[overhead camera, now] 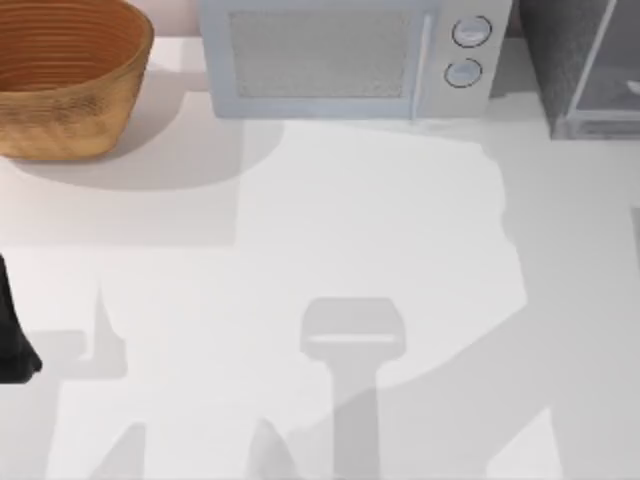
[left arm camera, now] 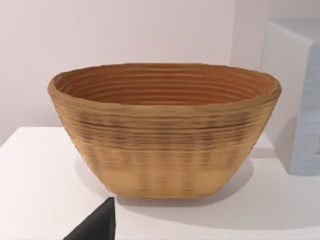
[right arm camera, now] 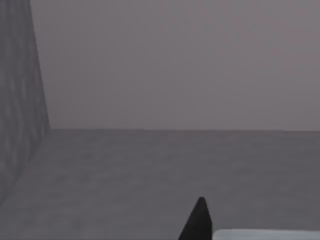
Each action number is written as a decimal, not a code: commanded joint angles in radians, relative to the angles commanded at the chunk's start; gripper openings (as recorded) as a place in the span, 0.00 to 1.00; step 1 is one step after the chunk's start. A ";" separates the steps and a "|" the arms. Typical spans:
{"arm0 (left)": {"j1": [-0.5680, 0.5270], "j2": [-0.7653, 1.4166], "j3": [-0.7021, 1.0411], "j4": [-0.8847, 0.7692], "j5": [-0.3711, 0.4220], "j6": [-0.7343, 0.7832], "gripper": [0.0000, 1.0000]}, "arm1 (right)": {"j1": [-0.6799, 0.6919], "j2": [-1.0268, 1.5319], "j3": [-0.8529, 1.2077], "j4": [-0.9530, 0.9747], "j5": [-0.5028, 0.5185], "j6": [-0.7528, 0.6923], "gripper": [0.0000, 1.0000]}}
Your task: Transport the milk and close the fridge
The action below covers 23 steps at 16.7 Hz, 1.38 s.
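Note:
The fridge (overhead camera: 572, 62), a dark grey speckled cabinet with a pale translucent door panel (overhead camera: 612, 80), stands at the table's back right corner. The milk is out of view. The right wrist view faces a grey speckled wall (right arm camera: 20, 100) and a grey floor (right arm camera: 150, 175). A black tip of my right gripper (right arm camera: 197, 222) rises at that view's lower edge, beside a pale strip (right arm camera: 265, 235) I cannot identify. My left arm (overhead camera: 12, 340) sits at the table's left edge. A black part of my left gripper (left arm camera: 95, 227) shows in the left wrist view, short of the basket.
A woven brown basket (overhead camera: 70, 80) (left arm camera: 165, 130) stands at the back left. A light-grey microwave (overhead camera: 345, 55) with two round knobs fills the back middle, and its side (left arm camera: 295, 95) shows beside the basket. White tabletop (overhead camera: 330, 250) spreads across the middle and front.

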 joint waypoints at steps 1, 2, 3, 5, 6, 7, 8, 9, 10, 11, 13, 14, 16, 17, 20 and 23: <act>0.000 0.000 0.000 0.000 0.000 0.000 1.00 | 0.000 0.000 0.000 0.000 0.000 0.000 0.38; 0.000 0.000 0.000 0.000 0.000 0.000 1.00 | 0.000 0.000 0.000 0.000 0.000 0.000 0.45; 0.000 0.000 0.000 0.000 0.000 0.000 1.00 | 0.000 0.000 0.000 0.000 0.000 0.000 0.53; 0.000 0.000 0.000 0.000 0.000 0.000 1.00 | 0.000 0.000 0.000 0.000 0.000 0.000 0.68; 0.000 0.000 0.000 0.000 0.000 0.000 1.00 | 0.000 0.000 0.000 0.000 0.000 0.000 0.75; 0.000 0.000 0.000 0.000 0.000 0.000 1.00 | 0.000 0.000 0.000 0.000 0.000 0.000 0.83; 0.000 0.000 0.000 0.000 0.000 0.000 1.00 | 0.000 0.000 0.000 0.000 0.000 0.000 0.90; 0.000 0.000 0.000 0.000 0.000 0.000 1.00 | 0.000 0.000 0.000 0.000 0.000 0.000 0.98; 0.000 0.000 0.000 0.000 0.000 0.000 1.00 | 0.000 0.000 0.000 0.000 0.000 0.000 1.00; 0.000 0.000 0.000 0.000 0.000 0.000 1.00 | 0.000 0.000 0.000 0.000 0.000 0.000 1.00; 0.000 0.000 0.000 0.000 0.000 0.000 1.00 | 0.000 0.000 0.000 0.000 0.000 0.000 1.00; 0.000 0.000 0.000 0.000 0.000 0.000 1.00 | 0.000 0.000 0.000 0.000 0.000 0.000 1.00; 0.000 0.000 0.000 0.000 0.000 0.000 1.00 | 0.000 0.000 0.000 0.000 0.000 0.000 1.00; 0.000 0.000 0.000 0.000 0.000 0.000 1.00 | 0.000 0.000 0.000 0.000 0.000 0.000 1.00; 0.000 0.000 0.000 0.000 0.000 0.000 1.00 | 0.003 -0.010 -0.004 -0.003 0.000 0.001 1.00; 0.000 0.000 0.000 0.000 0.000 0.000 1.00 | 0.012 -0.103 -0.041 -0.032 0.005 0.009 1.00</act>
